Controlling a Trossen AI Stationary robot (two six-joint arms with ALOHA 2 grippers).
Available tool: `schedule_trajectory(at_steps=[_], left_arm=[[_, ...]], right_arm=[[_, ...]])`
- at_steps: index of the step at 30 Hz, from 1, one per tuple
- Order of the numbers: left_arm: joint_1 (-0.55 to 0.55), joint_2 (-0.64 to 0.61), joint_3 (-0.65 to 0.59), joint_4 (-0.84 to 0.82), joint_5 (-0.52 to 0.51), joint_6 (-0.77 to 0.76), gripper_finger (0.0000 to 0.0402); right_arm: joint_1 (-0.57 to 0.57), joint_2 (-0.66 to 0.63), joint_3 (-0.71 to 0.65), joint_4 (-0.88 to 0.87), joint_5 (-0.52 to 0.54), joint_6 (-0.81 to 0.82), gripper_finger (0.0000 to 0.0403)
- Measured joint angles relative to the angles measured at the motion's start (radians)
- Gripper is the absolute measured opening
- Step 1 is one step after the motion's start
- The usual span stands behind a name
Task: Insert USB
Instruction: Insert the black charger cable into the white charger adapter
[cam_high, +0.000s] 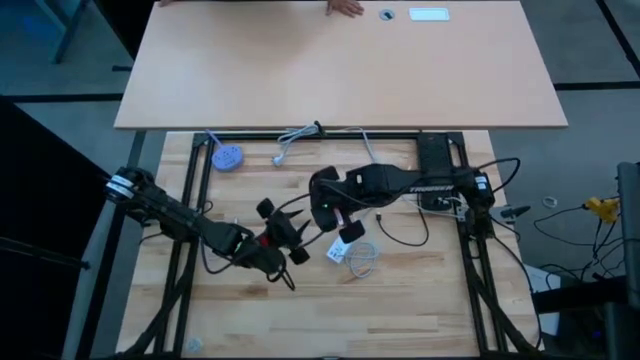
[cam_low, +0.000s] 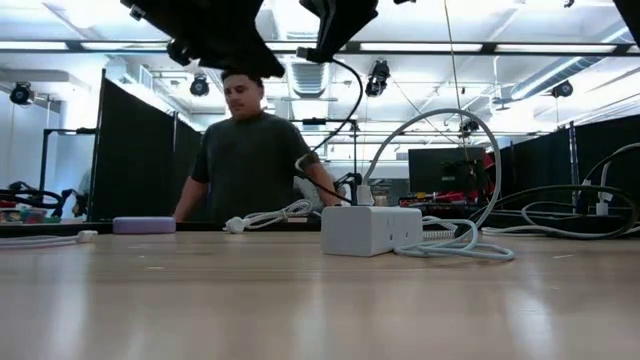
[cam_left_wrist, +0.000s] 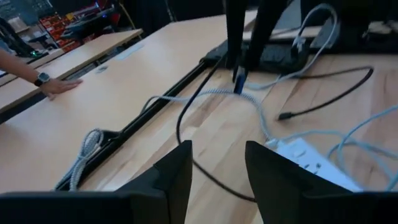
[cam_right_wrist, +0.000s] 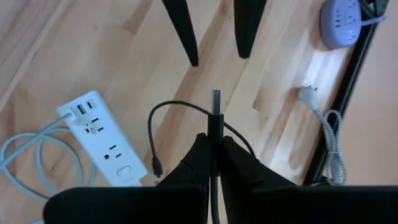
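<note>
Pinched in my right gripper (cam_right_wrist: 211, 149), the USB plug (cam_right_wrist: 216, 102) hangs unplugged; power strip (cam_right_wrist: 99, 140) waits at eight o'clock. Left gripper (cam_left_wrist: 217, 162) stands empty, fingers apart.

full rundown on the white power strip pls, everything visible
The white power strip is a rectangular block, plastic by its look, lying flat on the wooden table. Its top face shows USB ports at one end, then AC outlets, then an oval button. A pale cord leaves it and loops alongside. The cord's white plug is in it, at the USB end. The right end effector, above it, is shut on a black USB cable, plug not inserted.
</note>
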Motion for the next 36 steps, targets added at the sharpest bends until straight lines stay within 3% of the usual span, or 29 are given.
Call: schedule_trajectory(at_steps=[11,23,30,33,36], left_arm=[[0.0,0.0,0.0,0.148,0.072,0.107,0.0115],[-0.004,0.0,0.0,0.134,0.072,0.305,0.0109],[-0.019,0.0,0.0,0.117,0.042,0.546,0.0103],[-0.019,0.0,0.0,0.117,0.042,0.557,0.0106],[-0.019,0.0,0.0,0.122,0.042,0.517,0.0111]], right_arm=[[0.026,-0.002,0.0,0.028,0.062,0.01,0.0],[0.042,-0.002,0.0,0.032,0.057,0.048,0.0],[0.042,-0.002,0.0,-0.036,0.032,0.159,0.0],[0.039,-0.002,0.0,-0.043,-0.047,0.207,0.0],[0.04,-0.002,0.0,-0.036,-0.043,0.206,0.0]])
